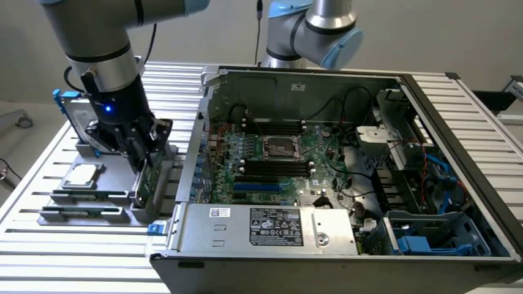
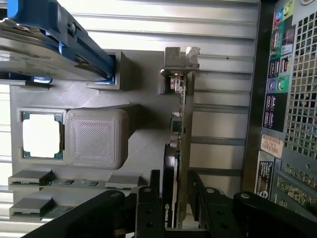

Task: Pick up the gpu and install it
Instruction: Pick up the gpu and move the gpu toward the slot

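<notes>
1. Underneath everything: slatted aluminium table (image 1: 73,260), running across the exterior view.
2. On the exterior view's right half: open computer case (image 1: 457,141), lying on its side, motherboard (image 1: 278,159) facing up, grey power supply (image 1: 270,226) along the near edge.
3. At the exterior view's upper left: robot arm (image 1: 98,43), reaching straight down over the parts beside the case. Behind the case, a second arm (image 1: 319,30).
4. Beside the case, on the exterior view's left: grey printed holder (image 1: 106,165) (image 2: 143,144), resting on the slats and carrying the loose parts.
5. At the holder's far end: hard drive with blue rails (image 1: 78,116) (image 2: 44,44), propped up at a tilt.
6. In the holder's slot nearest the case: gpu (image 1: 147,177) (image 2: 184,129), standing on edge, green board on one face, black cooler on the other, silver bracket at the far end. Not lifted; seated in the slot.
7. Directly over the gpu: gripper (image 1: 135,150) (image 2: 174,186), part open, one black finger on each side of the card's near end. Gripping the card between them, not carrying it.
8. Between hard drive and memory sticks (image 1: 86,196) (image 2: 29,178): square silver CPU (image 1: 82,176) (image 2: 42,135), flat in its pocket, well apart from the gripper.
</notes>
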`<state>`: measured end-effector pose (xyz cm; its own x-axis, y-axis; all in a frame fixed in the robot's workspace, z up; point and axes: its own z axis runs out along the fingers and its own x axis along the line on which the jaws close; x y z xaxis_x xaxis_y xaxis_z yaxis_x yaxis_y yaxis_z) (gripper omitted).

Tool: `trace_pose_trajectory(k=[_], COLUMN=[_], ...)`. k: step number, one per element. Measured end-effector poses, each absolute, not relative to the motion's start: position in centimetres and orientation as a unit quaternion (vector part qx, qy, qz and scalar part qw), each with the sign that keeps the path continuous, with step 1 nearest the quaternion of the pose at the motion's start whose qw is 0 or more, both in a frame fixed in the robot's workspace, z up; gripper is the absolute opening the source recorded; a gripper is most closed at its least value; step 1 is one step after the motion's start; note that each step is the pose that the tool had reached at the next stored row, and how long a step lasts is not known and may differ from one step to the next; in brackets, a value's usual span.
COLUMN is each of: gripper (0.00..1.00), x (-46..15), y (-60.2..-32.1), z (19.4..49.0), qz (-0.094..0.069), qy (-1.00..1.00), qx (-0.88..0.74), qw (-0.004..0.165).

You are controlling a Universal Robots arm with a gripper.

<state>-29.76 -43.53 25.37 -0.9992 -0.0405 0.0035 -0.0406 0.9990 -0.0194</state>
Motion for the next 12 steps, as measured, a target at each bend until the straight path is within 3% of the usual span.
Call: trace_pose_trajectory(k=[12], gripper=[0.36], x=[-29.99], y=[-43.53], z=[24.87], qz=[0.004], qy=[-1.000], qx=[0.018], qw=[0.000])
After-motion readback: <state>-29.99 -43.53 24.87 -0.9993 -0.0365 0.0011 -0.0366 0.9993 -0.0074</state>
